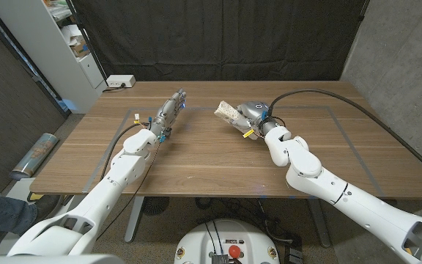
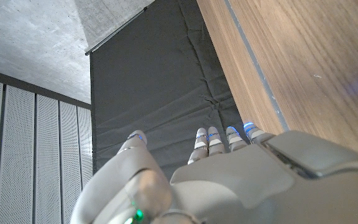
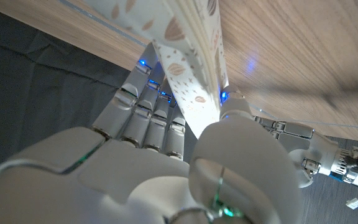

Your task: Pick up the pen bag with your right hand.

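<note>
pen bag (image 1: pixel 228 111) one, patterned, gripped by right hand (image 1: pixel 253 114), left hand (image 1: pixel 170 110) spread, holding nothing, wooden table (image 1: pixel 218 161)

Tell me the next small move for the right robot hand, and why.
Probably lift a little higher and hold steady. The right robot hand already grips the pen bag between thumb and fingers, with the bag's free end sticking out over the table.

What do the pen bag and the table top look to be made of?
Pen bag: probably soft cloth, matte white with a brown leaf print; it folds where the right robot hand grips it. Table: wood or wood-look laminate, with brown grain lines and a low sheen; which one can't be told.
</note>
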Motion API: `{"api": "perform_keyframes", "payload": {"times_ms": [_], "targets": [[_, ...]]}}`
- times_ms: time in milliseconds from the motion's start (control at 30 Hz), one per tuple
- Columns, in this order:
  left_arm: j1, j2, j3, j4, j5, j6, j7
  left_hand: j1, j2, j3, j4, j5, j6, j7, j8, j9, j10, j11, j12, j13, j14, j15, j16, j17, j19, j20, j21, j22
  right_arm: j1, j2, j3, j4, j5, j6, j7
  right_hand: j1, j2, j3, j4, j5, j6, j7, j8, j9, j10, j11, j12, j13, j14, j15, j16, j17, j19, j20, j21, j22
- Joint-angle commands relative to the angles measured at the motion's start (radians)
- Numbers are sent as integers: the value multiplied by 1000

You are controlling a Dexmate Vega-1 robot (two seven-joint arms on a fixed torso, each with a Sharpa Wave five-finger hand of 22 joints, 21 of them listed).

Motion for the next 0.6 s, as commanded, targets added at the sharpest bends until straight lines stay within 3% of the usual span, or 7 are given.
{"api": "perform_keyframes", "payload": {"times_ms": [33, 600], "targets": [[9, 5, -5, -10, -3, -7, -2, 2, 7, 4, -6, -1, 5, 2, -4, 5, -3, -9, 2, 2, -1, 5, -1, 3, -8, 6, -2, 6, -20, 2, 25, -36, -25, 18, -15, 10, -1, 5, -2, -7, 13, -1, 6, 3, 9, 3, 6, 1, 9, -23, -4, 5, 1, 1, 5, 1], [6, 4, -5, -7, -6, -17, -7, 1, 8, 2, -8, -1, 6, 1, -4, 5, -2, -11, 2, 2, -1, 3, -1, 3, -7, 6, -2, 6, -29, 4, 67, -71, -29, 67, -20, 10, -1, 5, 1, -15, 21, 2, 0, 3, 22, 4, 3, -3, 15, -23, -8, 9, 0, -1, 8, 1]]}}
